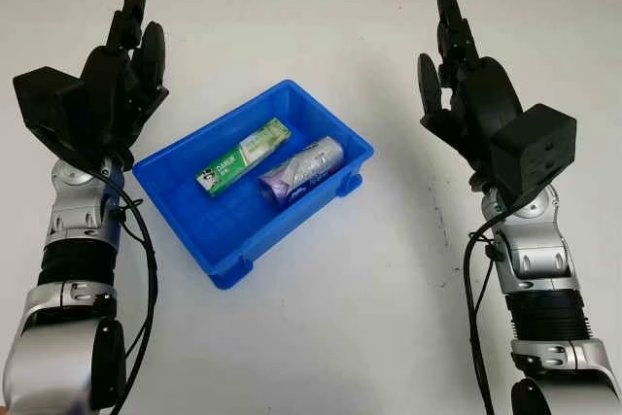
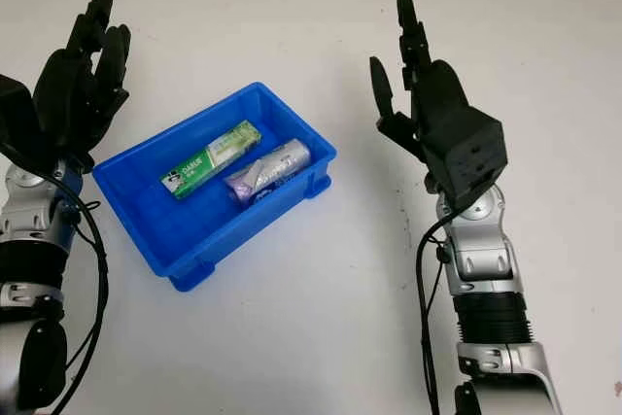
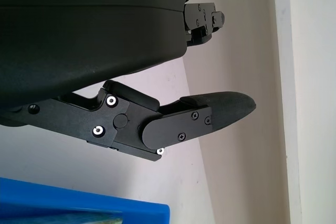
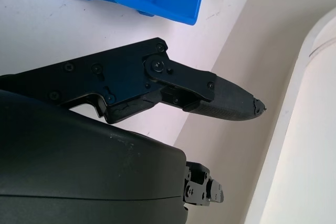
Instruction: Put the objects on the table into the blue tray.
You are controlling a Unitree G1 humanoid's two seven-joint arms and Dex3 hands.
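The blue tray (image 1: 185, 203) sits at the table's centre, between my two arms. Inside it lie a green toothpaste box (image 1: 243, 155) and a silver-purple cylinder (image 1: 303, 171), side by side. My left hand (image 1: 124, 60) is raised to the left of the tray, open and holding nothing. My right hand (image 1: 449, 57) is raised to the right of the tray, also open with nothing in it. In the right wrist view the tray (image 4: 181, 4) shows past the black fingers (image 4: 220, 97). The left wrist view catches a corner of the tray (image 3: 79, 205).
The white table (image 1: 340, 308) stretches all around the tray. Its far edge meets a pale wall at the back. Black cables (image 1: 146, 269) hang along both forearms.
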